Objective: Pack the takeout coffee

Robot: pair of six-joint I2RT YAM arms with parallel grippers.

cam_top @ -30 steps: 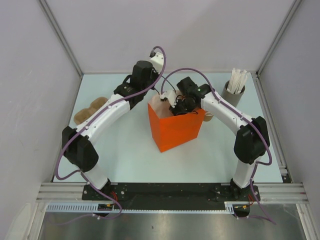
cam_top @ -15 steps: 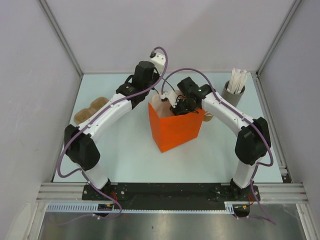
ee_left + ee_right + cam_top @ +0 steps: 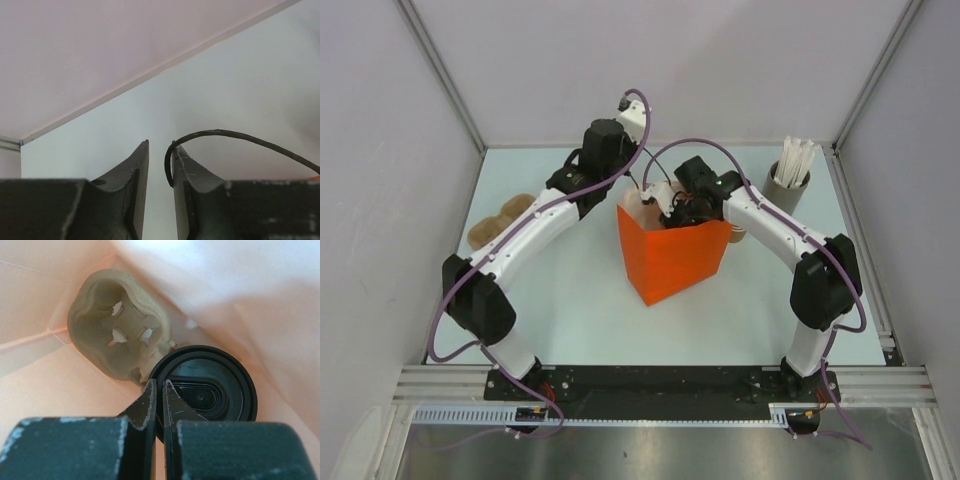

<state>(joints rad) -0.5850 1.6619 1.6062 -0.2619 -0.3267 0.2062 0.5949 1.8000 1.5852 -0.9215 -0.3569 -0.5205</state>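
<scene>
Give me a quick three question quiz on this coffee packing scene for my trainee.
1. True or false: the right gripper is inside the orange bag.
2. What does it pinch? A the rim of the black lid, B a spoon, C a napkin.
3. Fill in: the grey pot holds white ____.
Key: 1 true; 2 A; 3 sticks.

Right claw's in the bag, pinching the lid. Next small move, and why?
Probably open the right claw to let go of the lid: it pinches the black lid rim inside the orange bag, and the lid sits over one of the pulp tray's pockets.
</scene>
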